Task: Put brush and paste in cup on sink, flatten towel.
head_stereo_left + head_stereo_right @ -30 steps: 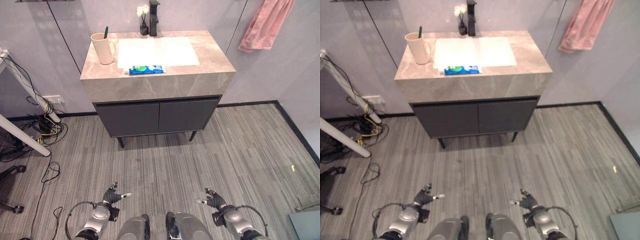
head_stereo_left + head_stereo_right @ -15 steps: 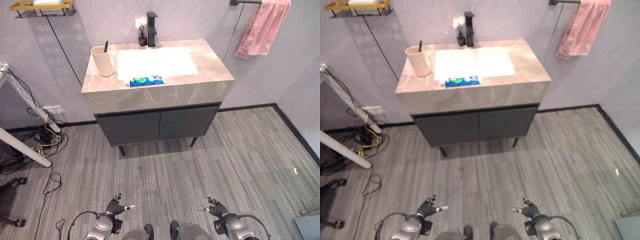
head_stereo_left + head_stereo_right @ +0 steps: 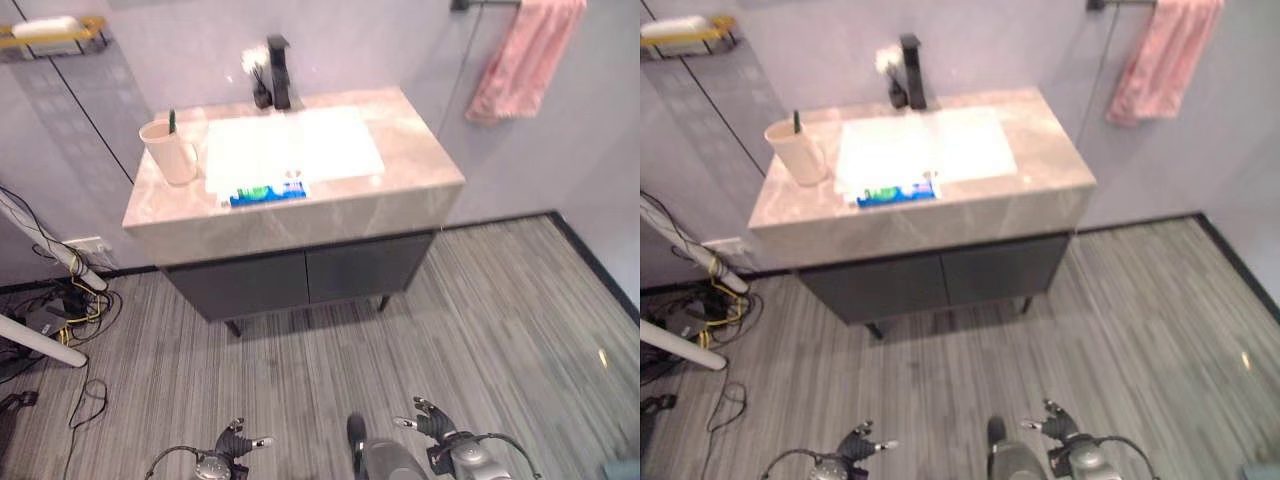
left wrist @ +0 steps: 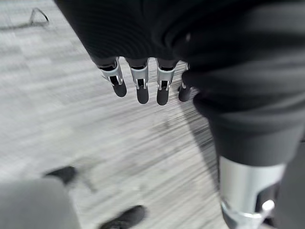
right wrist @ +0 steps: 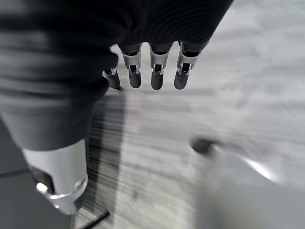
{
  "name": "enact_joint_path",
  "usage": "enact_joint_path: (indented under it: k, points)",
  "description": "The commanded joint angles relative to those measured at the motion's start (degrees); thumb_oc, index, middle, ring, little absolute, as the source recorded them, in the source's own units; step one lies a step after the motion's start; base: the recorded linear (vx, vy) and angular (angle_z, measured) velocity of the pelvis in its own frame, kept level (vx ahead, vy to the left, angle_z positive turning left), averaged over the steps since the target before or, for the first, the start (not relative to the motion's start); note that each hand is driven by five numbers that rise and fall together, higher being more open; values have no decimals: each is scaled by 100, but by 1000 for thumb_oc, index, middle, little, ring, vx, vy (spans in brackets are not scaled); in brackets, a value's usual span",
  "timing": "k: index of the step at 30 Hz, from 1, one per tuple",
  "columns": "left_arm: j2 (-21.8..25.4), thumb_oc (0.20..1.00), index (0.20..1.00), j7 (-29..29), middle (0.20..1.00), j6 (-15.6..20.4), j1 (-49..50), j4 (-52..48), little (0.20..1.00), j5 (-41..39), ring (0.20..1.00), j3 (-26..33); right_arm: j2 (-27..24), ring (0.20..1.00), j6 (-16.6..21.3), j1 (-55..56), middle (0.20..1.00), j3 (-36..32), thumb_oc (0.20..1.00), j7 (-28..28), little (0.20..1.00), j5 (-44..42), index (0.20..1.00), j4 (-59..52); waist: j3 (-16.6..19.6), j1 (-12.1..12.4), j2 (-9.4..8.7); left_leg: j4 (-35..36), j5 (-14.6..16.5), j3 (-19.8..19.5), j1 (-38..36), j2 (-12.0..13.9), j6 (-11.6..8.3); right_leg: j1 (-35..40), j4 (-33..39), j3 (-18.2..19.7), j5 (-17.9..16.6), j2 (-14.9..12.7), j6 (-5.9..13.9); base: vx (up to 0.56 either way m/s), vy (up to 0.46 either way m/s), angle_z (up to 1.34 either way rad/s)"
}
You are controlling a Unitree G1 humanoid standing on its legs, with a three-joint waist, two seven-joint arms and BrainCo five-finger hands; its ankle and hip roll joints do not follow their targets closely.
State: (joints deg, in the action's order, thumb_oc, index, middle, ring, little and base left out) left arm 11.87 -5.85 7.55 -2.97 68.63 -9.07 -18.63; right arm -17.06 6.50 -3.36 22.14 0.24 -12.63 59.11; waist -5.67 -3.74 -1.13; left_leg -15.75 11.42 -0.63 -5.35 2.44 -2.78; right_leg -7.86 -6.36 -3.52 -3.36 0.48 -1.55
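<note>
So, from biggest to smallest:

Sink: the sink [image 3: 400,150] sits at 12 o'clock, well apart from me, a stone-look top over dark doors. Its white basin [image 3: 330,150] looks bare inside; nothing of mine is in it.

Towel: the towel [image 3: 520,55] hangs pink off a bar at about 1 o'clock, bunched and lopsided. I judge it soft, limp and light, not slippery. I would pinch the lower corners and pull them down and apart to flatten it.

Cup: the cup [image 3: 168,152] stands upright at the 11 o'clock corner of the top, beside the basin. It looks stiff and smooth, maybe breakable, so I would leave it standing. Inside it a dark brush [image 3: 171,120] pokes up over the rim, so that part seems done.

Paste: the paste [image 3: 266,193] lies flat on the front edge of the top, just at the basin's near rim, blue and green. I reckon it light, a bit squashy and slick; I would take it across the middle, or by the stiffer end.

Left hand: my left hand [image 3: 232,446] hangs low at 7 o'clock, fingers [image 4: 138,81] relaxed and straight, holding nothing.

Right hand: my right hand [image 3: 435,428] hangs low at 5 o'clock, fingers [image 5: 155,71] likewise loose and empty.
</note>
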Motion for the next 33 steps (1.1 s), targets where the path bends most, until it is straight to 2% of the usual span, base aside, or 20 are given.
enact_joint_path:
  k: [1, 2, 5, 6, 7, 9, 10, 12, 13, 14, 16, 17, 18, 20, 23, 24, 25, 27, 30, 33]
  points:
    - [154, 1000, 1000, -11, 1000, 163, -405, -274, 1000, -222, 1000, 24, -262, 1000, 201, -312, 1000, 48, 1000, -4, 1000, 104, 1000, -382, -210, -140, -44, -338, -1071, 13, -27, -287, -95, -193, -115, 167, -106, -99, 628, 416, -275, 17]
    - [192, 1000, 1000, -26, 1000, 130, -576, -359, 1000, -291, 1000, -28, -356, 1000, 192, -252, 1000, -13, 1000, -49, 1000, 79, 1000, -416, -269, -215, -165, -1061, -1475, 459, 443, -68, -243, 34, -6, -26, 13, -197, 465, 296, -193, 11]
    - [179, 1000, 1000, -39, 1000, 147, -683, -352, 1000, -288, 1000, -104, -355, 1000, 189, -216, 1000, -88, 1000, -138, 1000, 58, 1000, -261, -298, -196, -223, -496, -1125, 930, 1007, -91, -84, 303, 236, -210, 108, -325, 525, 247, -95, 99]
    - [177, 1000, 1000, -40, 1000, 148, -681, -352, 1000, -289, 1000, -106, -356, 1000, 191, -214, 1000, -89, 1000, -138, 1000, 58, 1000, -259, -298, -195, -215, -511, -1104, 928, 1006, -86, -81, 311, 238, -212, 115, -321, 529, 279, 36, 89]
    - [176, 1000, 1000, -65, 1000, 166, -655, -394, 1000, -272, 1000, -123, -341, 1000, 187, -204, 1000, -68, 1000, -160, 1000, 105, 1000, -243, -273, -160, -236, 146, -885, 1127, 1321, -50, 51, 396, 287, -230, 187, -380, 615, 294, 83, 16]
    - [169, 1000, 1000, -94, 1000, 182, -614, -378, 1000, -262, 1000, -119, -340, 1000, 193, -195, 1000, 32, 1000, -185, 1000, 293, 1000, -213, -276, -51, -177, 942, -1329, 1036, 1524, 106, -14, 577, 307, -166, 304, -344, 663, 441, 166, -18]
    - [164, 1000, 1000, -104, 1000, 196, -554, -357, 1000, -277, 1000, -104, -349, 1000, 183, -203, 1000, 165, 1000, -194, 1000, 522, 1000, -155, -275, 86, -108, 1583, -1805, 757, 1770, 328, -133, 785, 297, -57, 450, -319, 690, 520, 230, -55]
    - [165, 1000, 1000, -114, 1000, 218, -487, -319, 1000, -289, 1000, -93, -336, 1000, 209, -230, 1000, 192, 1000, -195, 1000, 576, 1000, -95, -281, 150, -69, 2037, -2078, 632, 1865, 494, -239, 999, 263, 75, 619, -370, 738, 559, 303, -96]
    - [192, 1000, 1000, -105, 1000, 215, -416, -324, 1000, -259, 1000, -81, -291, 1000, 167, -206, 1000, 202, 1000, -122, 1000, 610, 1000, -57, -238, 202, 1, 1901, -2121, 661, 1703, 592, -231, 1161, 117, 241, 805, -419, 804, 419, 273, -78]
    - [191, 1000, 1000, -105, 1000, 214, -417, -324, 1000, -259, 1000, -82, -292, 1000, 166, -206, 1000, 201, 1000, -122, 1000, 610, 1000, -57, -230, 207, 9, 1897, -2123, 661, 1717, 603, -233, 1148, 119, 246, 795, -409, 801, 500, 405, -101]
    - [250, 1000, 1000, -46, 1000, 210, -450, -366, 1000, -204, 1000, -177, -195, 1000, 167, -245, 1000, 185, 1000, -100, 1000, 588, 1000, -48, -168, 266, -7, 1272, -1880, 540, 1901, 329, -89, 1282, -24, 368, 820, -715, 948, 432, 411, -125]
    - [362, 1000, 1000, -90, 1000, 281, -432, -659, 1000, -123, 1000, -224, -142, 1000, 151, -210, 1000, 153, 1000, -90, 1000, 615, 1000, -88, -138, 264, -53, 954, -1627, 691, 1870, 172, 15, 1243, -188, 443, 561, -940, 1036, 302, 299, -68]
    - [366, 1000, 1000, -90, 1000, 277, -428, -664, 1000, -123, 1000, -225, -140, 1000, 150, -208, 1000, 152, 1000, -90, 1000, 615, 1000, -89, -137, 274, -58, 945, -1618, 702, 1870, 172, 17, 1240, -191, 454, 563, -944, 1038, 287, 321, -25]
    - [525, 1000, 1000, -62, 1000, 278, -328, -1039, 1000, -124, 1000, -193, -141, 1000, 144, -236, 1000, 232, 1000, -33, 1000, 733, 1000, -335, -172, 326, -26, 880, -1409, 821, 1759, 102, 154, 896, -817, 431, 207, -1036, 1041, 169, 244, -7]
    - [762, 1000, 1000, -6, 1000, 277, -163, -1493, 1000, 26, 1000, -155, -298, 1000, 208, -300, 1000, 408, 1000, -21, 1000, 1131, 1000, -950, -369, 323, 35, 906, -1236, 959, 1478, 71, 274, 271, -1754, 174, -31, -846, 1104, 194, 270, -43]
    - [781, 1000, 1000, 51, 1000, 264, -134, -1337, 1000, 177, 1000, -207, -351, 1000, 217, -293, 1000, 434, 1000, 2, 1000, 1173, 1000, -1122, -371, 230, 26, 991, -1195, 972, 1271, -18, 296, 81, -1398, 189, 146, -653, 1055, 195, 152, -20]
    - [778, 1000, 1000, 50, 1000, 268, -135, -1332, 1000, 178, 1000, -208, -352, 1000, 216, -291, 1000, 434, 1000, 1, 1000, 1174, 1000, -1124, -399, 221, 22, 1002, -1191, 964, 1229, -27, 297, 126, -1391, 179, 158, -661, 1058, 248, 93, 20]
    - [726, 1000, 1000, 18, 1000, 285, -161, -1211, 1000, 192, 1000, -200, -408, 1000, 215, -335, 1000, 502, 1000, 24, 1000, 1257, 1000, -1322, -385, 255, 17, 980, -993, 1022, 1027, 53, 191, 99, -322, -259, -10, -1185, 1088, 240, -80, 19]
    - [726, 1000, 1000, 54, 1000, 261, -247, -1249, 1000, 304, 1000, -366, -470, 1000, 202, -371, 1000, 559, 1000, 76, 1000, 1325, 1000, -1323, -421, 184, -59, 664, -928, 809, 1047, 65, 122, 291, -371, 156, 137, -1081, 1121, 125, -152, 12]
    - [670, 1000, 1000, 37, 1000, 262, -177, -1223, 1000, 296, 1000, -327, -594, 1000, 218, -453, 1000, 693, 1000, 94, 1000, 1473, 1000, -1335, -308, 276, -72, 811, -1103, 712, 1002, 188, -29, 459, -81, -35, 267, -938, 1032, 73, -264, 48]
